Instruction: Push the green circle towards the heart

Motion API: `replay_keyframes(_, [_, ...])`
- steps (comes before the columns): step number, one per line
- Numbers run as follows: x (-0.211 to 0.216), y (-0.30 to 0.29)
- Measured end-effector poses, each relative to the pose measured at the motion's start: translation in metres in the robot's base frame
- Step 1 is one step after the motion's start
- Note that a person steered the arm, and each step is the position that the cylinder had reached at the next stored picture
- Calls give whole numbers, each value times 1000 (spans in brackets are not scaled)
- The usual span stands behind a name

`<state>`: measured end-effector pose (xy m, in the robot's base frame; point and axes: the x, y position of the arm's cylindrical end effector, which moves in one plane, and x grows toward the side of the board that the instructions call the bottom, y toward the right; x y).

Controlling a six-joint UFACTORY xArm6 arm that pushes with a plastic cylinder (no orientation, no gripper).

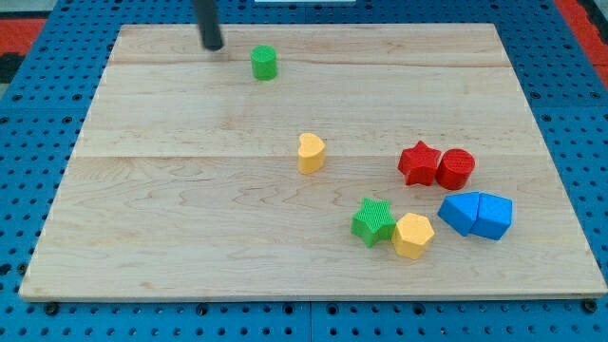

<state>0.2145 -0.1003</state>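
Observation:
The green circle [264,63] stands near the view's top, left of centre, on the wooden board [190,218]. The yellow heart [311,152] sits near the board's middle, below and a little right of the green circle. My tip [214,45] is at the view's top, just left of and slightly above the green circle, with a small gap between them.
A red star [418,162] and a red circle [456,168] touch at the right. Two blue blocks [476,215] lie together below them. A green star [373,221] touches a yellow hexagon [413,235] at the lower middle right.

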Motion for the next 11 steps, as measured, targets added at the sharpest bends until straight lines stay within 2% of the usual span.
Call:
replay_keyframes(1, [79,74])
replay_keyframes(2, [124,53])
replay_keyframes(3, [79,50])
replay_keyframes(5, [157,41])
replay_keyframes(6, [114,-4])
replay_keyframes(7, [156,-70])
replay_keyframes(8, [166,25])
replay_keyframes(9, [142,12])
replay_keyframes(10, [115,111])
replay_keyframes(11, [205,120])
